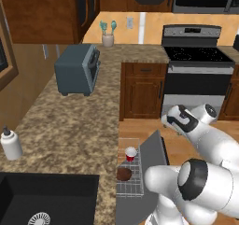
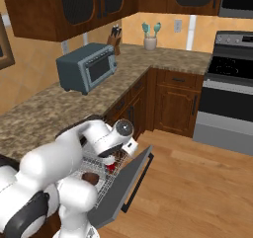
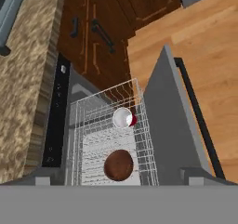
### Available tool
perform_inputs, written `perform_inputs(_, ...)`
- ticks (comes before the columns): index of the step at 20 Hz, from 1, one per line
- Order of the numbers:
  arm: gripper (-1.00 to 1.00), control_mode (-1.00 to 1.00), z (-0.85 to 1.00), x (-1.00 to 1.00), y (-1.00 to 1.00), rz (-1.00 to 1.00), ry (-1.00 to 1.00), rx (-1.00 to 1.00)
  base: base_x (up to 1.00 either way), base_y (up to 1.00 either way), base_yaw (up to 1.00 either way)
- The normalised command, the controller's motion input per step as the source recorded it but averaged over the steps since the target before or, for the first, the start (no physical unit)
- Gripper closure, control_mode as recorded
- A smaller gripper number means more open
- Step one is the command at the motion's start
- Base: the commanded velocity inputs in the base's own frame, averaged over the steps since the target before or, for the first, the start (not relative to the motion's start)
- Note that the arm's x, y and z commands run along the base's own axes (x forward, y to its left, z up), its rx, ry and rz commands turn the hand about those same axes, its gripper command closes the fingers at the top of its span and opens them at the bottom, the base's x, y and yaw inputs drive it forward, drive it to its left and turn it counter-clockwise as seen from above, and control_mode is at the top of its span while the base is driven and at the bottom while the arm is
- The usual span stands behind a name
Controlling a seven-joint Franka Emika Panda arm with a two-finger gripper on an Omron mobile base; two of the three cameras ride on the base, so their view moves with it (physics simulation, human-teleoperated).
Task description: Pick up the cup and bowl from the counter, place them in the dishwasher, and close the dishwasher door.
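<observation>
Below the brown speckled granite counter (image 3: 28, 79), the small red tapered plastic cup (image 3: 123, 117) and shallow dark brown bowl (image 3: 118, 165) sit in the white wire rack (image 3: 93, 125), so the flat grey dishwasher door (image 3: 169, 125), stiff and hinged, looks best pushed by its long black bar handle (image 3: 195, 111), though whether the two-finger gripper (image 1: 173, 121) is wide or narrow cannot be told.

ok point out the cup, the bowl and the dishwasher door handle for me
cup (image 3: 123, 117), hand view, on its white inside.
bowl (image 3: 118, 165), hand view, middle of its dark brown surface.
dishwasher door handle (image 3: 195, 111), hand view, midway along the black bar.

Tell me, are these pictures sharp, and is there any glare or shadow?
Hand view: cup and bowl crisp in the white rack, no glare. Left base view: soft, coarse; counter evenly lit. Right base view: toaster casts faint shadow; door flat grey, no reflections.
</observation>
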Motion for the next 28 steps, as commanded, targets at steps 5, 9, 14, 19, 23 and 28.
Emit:
perform_inputs(5,-1.00,-1.00,-0.40,-0.28,-0.70,0.00,0.03,0.29,0.00,0.00,0.00)
perform_inputs(9,-1.00,-1.00,-0.96,0.00,-0.65,0.00,0.02,0.39,0.00,0.00,0.00)
perform_inputs(14,-1.00,-1.00,-0.39,0.00,-0.77,0.01,0.01,0.36,0.00,0.00,0.00)
perform_inputs(19,-1.00,-1.00,-0.87,0.00,-0.49,0.11,0.01,0.41,0.00,0.00,0.00)
perform_inputs(23,-1.00,-1.00,-0.64,0.00,-0.69,0.15,0.00,0.46,0.00,0.00,0.00)
perform_inputs(28,-1.00,-1.00,-0.72,0.00,-0.77,0.12,0.00,0.43,0.00,0.00,0.00)
